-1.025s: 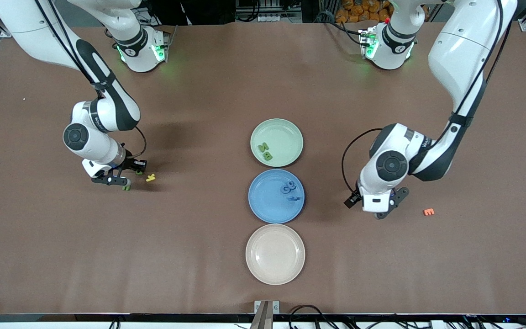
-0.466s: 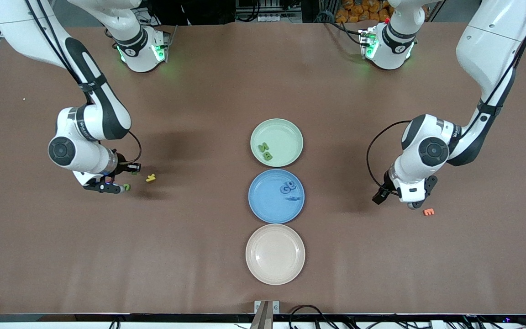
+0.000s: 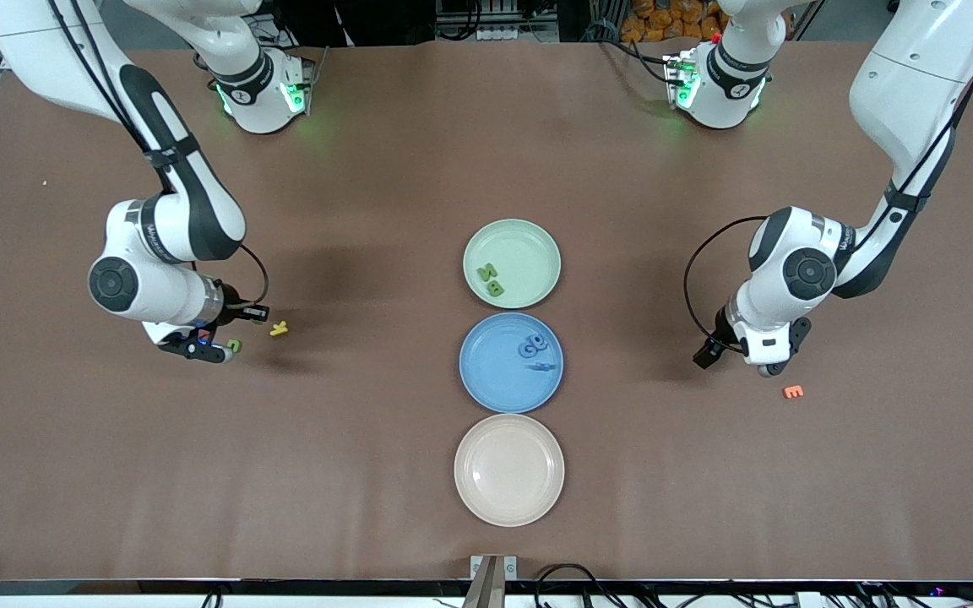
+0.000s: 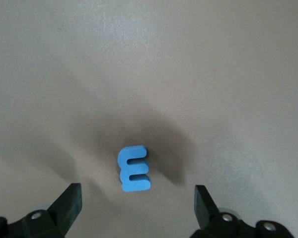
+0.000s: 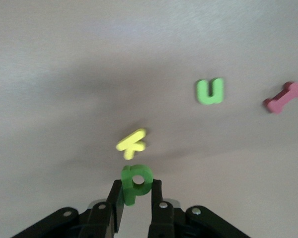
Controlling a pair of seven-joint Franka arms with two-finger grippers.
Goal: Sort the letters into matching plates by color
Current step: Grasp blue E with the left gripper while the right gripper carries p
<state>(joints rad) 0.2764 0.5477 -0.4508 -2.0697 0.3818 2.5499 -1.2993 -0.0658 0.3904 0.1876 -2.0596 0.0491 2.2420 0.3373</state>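
Front view: three plates in a row mid-table. Green plate [image 3: 512,263] is farthest from the camera, w/ two green letters [image 3: 491,280] in it. Blue plate [image 3: 511,362] sits next, w/ blue letters [image 3: 535,349] in it. Beige plate [image 3: 509,469] is nearest. Right gripper [image 3: 214,346] is toward the right arm's end of the table, a green letter P [image 3: 235,344] at its tips, a yellow letter K [image 3: 279,328] just beside. Left gripper [image 3: 769,365] is toward the left arm's end, over the table near an orange letter M [image 3: 793,392].

Left wrist view: left gripper [image 4: 137,203] is spread wide, holding nothing. A blue letter E [image 4: 133,168] lies flat on the table between the fingers [image 4: 69,201], touching neither.

Right wrist view: right gripper [image 5: 137,197] is pinched on the P [image 5: 135,182]. On the table: K [image 5: 131,142] close by, a green letter U [image 5: 210,91] and a pink bone-shaped piece [image 5: 283,97] farther off.
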